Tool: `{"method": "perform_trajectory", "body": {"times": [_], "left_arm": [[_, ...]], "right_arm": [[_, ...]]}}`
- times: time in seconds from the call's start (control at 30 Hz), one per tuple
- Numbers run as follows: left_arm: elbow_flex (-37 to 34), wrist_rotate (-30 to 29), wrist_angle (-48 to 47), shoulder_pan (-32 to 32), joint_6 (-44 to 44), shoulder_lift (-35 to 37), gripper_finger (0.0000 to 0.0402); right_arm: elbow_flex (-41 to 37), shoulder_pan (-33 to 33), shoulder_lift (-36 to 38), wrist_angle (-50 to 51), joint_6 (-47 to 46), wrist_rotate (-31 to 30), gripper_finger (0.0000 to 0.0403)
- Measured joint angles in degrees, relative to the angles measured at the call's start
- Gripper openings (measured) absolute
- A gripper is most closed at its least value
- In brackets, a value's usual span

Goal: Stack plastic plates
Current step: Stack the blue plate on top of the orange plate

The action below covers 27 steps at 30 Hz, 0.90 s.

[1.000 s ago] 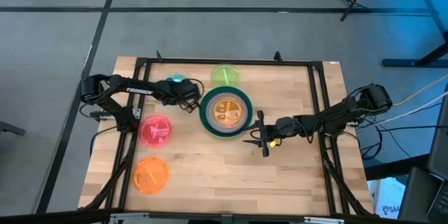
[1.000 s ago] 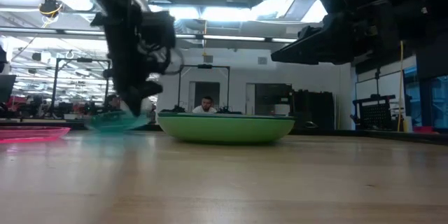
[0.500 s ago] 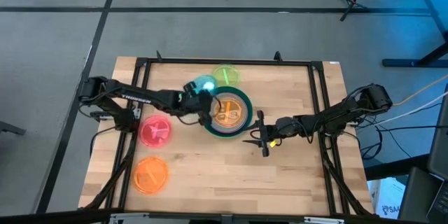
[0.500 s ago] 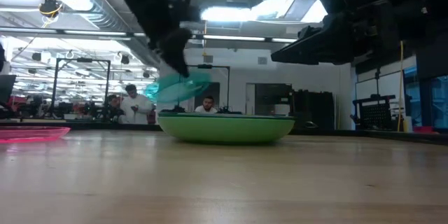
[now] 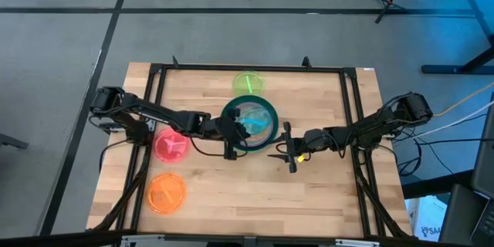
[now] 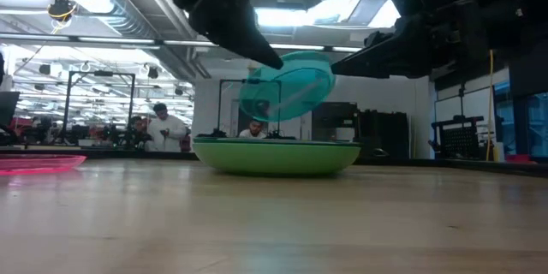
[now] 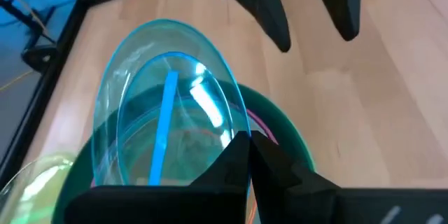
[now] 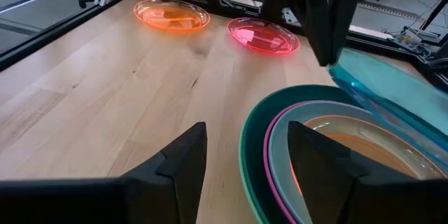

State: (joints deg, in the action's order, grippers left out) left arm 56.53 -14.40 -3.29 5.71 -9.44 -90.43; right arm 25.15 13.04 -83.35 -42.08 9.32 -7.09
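My left gripper is shut on a translucent blue plate and holds it tilted above the stack. The stack has a dark green outer plate with magenta, grey-teal and orange plates nested inside. In the low view the blue plate hangs clear over the stack. Three plates rest flat on the table: lime, red and orange. My right gripper waits open just right of the stack. My left gripper holds the blue plate by its rim on the side facing the table's left edge, pinched between the two fingers. The fingers come slanting down from the left. The plate is lifted clear and tilted, its free edge raised above the stack.
The black frame rails run along the table's left, far and right sides. Bare wood lies toward the near edge. People stand in the room beyond the table.
My left gripper has lifted the blue plate off the table's far-left part and carried it right, toward the stack. The plate has risen clear of the table, come over the stack and tipped up on edge. The right arm has kept still.
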Motion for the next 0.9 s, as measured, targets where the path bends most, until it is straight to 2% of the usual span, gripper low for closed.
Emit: {"method": "perform_trajectory", "body": {"times": [0.13,0.37,0.7,0.9], "left_arm": [[0.0,2.1,0.3,-0.8,0.0,-2.5,0.0004],[-0.1,1.9,-1.0,-2.7,0.0,-6.4,0.0004],[-0.1,1.5,-2.5,-3.6,2.7,-6.7,0.0005],[-0.1,-1.7,-3.0,-3.7,5.2,-6.7,0.0033]], "right_arm": [[0.0,0.0,0.0,0.1,0.0,0.0,0.0193],[0.0,0.0,0.0,0.2,0.1,0.0,0.0193],[0.0,0.0,0.0,0.2,0.1,0.0,0.0193],[0.0,0.0,0.0,0.3,0.1,0.0,0.0193]]}}
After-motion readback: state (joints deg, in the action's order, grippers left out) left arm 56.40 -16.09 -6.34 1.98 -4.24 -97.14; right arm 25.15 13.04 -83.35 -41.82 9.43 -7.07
